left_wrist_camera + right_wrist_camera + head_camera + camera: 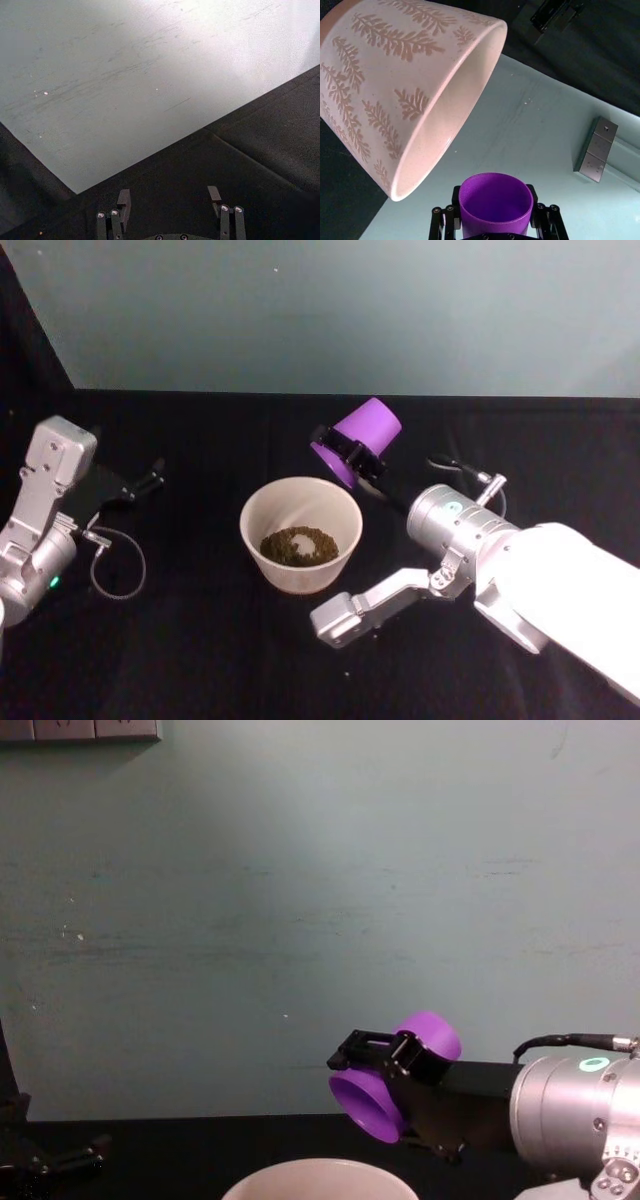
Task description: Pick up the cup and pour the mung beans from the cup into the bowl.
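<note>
Pinching the tipped cup (368, 425), right tool (350, 452) hangs above bowl (300, 580); left tool (170, 196) idle

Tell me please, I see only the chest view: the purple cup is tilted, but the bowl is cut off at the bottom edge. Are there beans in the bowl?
Observer: Yes. In the head view a pile of mung beans lies on the bottom of the bowl.
Operator: Are there beans inside the cup?
Observer: The right wrist view looks into the cup, which the right end effector grips. No beans show on the inner wall that it sees.
Operator: And the left arm?
Observer: The left end effector is open and holds nothing. It is parked at the left side of the black table.
</note>
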Action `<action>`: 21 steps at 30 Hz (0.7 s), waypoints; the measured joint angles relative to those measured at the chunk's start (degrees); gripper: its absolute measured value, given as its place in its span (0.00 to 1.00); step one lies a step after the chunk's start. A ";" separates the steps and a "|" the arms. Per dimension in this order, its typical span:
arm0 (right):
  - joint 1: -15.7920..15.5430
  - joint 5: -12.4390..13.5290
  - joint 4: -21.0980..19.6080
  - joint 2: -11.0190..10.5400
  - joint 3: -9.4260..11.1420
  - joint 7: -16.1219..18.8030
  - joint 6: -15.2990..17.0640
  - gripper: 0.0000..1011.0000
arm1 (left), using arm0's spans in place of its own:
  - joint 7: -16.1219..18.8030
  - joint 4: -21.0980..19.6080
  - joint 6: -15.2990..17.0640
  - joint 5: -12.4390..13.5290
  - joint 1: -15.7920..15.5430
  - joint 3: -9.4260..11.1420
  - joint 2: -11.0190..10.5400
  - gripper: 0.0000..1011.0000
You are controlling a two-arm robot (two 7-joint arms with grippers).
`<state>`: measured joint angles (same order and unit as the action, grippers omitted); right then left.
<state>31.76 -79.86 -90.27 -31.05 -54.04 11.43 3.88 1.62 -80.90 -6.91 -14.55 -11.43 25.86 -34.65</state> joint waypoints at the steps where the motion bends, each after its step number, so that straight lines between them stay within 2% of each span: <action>1: -0.01 -0.13 -0.05 0.00 -0.08 -0.02 0.04 0.74 | 0.00 0.00 0.00 0.00 0.00 0.00 0.00 0.99; 8: -0.34 -0.71 -0.96 -0.23 -0.28 -0.16 0.32 0.74 | 0.00 0.00 0.00 0.00 0.00 0.00 0.00 0.99; 12: -0.74 -0.03 -1.35 -0.51 0.32 -0.46 0.35 0.74 | 0.00 0.00 0.00 0.00 0.00 0.00 0.00 0.99; 16: -1.41 2.28 -1.65 -0.64 1.70 -1.02 0.22 0.74 | 0.00 0.00 0.00 0.00 0.00 0.00 0.00 0.99; 19: -2.51 5.88 -1.88 -0.82 3.83 -2.13 -0.38 0.74 | 0.00 0.00 0.00 0.00 0.00 0.00 0.00 0.99; 21: -2.90 7.22 -1.88 -0.90 4.64 -2.68 -0.83 0.74 | 0.00 0.00 0.00 0.00 0.00 0.00 0.00 0.99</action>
<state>28.86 -72.64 -92.15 -31.94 -49.40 8.75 3.05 1.62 -80.90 -6.91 -14.55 -11.43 25.86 -34.64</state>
